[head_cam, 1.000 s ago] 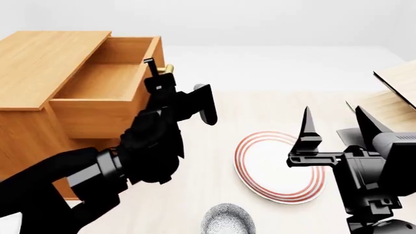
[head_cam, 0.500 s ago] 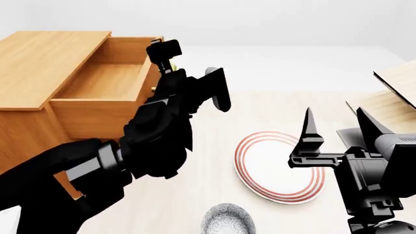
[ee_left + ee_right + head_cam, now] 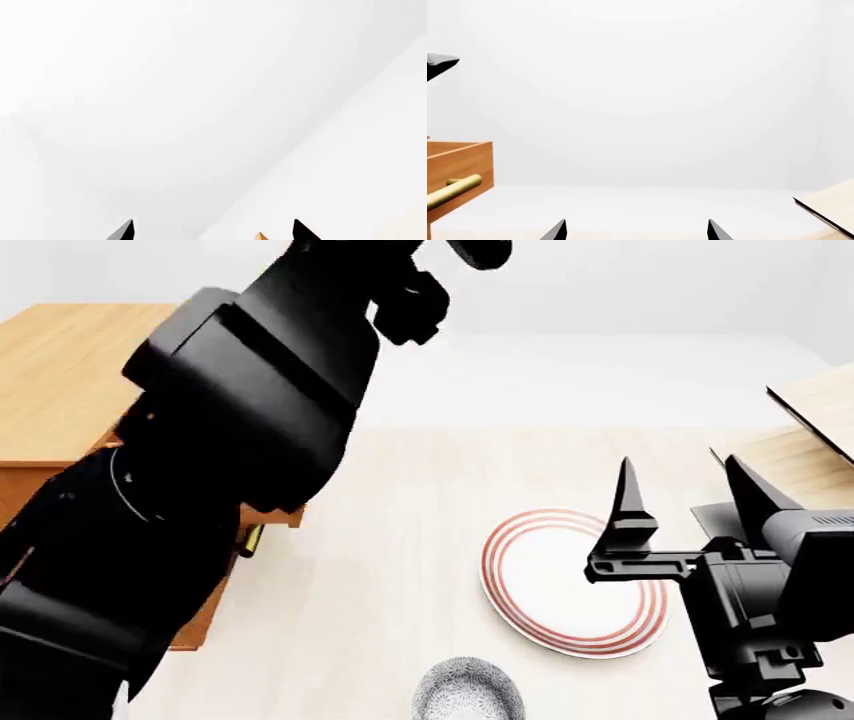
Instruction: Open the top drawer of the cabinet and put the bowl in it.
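The cabinet [image 3: 60, 380] stands at the left. My raised left arm [image 3: 254, 390] hides most of the top drawer in the head view. The right wrist view shows the drawer [image 3: 464, 160] pulled out, with its brass handle [image 3: 454, 189]. The speckled bowl [image 3: 465, 692] sits on the table at the near edge, empty-handed grippers apart from it. My left gripper [image 3: 213, 230] is open and empty, lifted high, its fingers cut off at the head view's top. My right gripper [image 3: 678, 480] is open and empty, upright above the plate's right side; it also shows in its own wrist view [image 3: 636, 231].
A white plate with red rings [image 3: 554, 585] lies on the table right of centre, just beyond the bowl. A pale tilted-board rack [image 3: 814, 430] stands at the far right, its edge also in the right wrist view [image 3: 827, 210].
My left arm has let go of the drawer handle and swung up and toward the camera, now covering the open drawer. The right arm has hardly moved.
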